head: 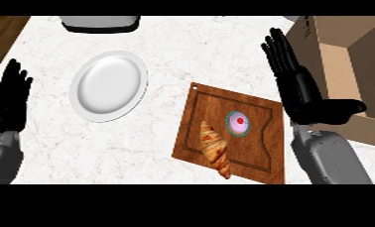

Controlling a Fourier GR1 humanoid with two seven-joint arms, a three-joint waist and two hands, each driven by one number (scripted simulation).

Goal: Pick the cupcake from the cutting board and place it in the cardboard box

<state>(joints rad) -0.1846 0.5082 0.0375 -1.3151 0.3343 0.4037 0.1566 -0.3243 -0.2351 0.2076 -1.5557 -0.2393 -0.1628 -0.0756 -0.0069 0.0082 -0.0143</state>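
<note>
One brown wooden cutting board lies on the white marbled counter, carrying one golden croissant and, just beside it, one small round cupcake with pink icing and a red cherry, standing upright. Right hand hovers with fingers straight, just right of the board; left hand rests open, cut off at the left edge. Farther off: one white round plate, one cardboard box partly out of view, and a grey object cropped at the top.

Left robot hand open, fingers up, right robot hand open, fingers straight
</note>
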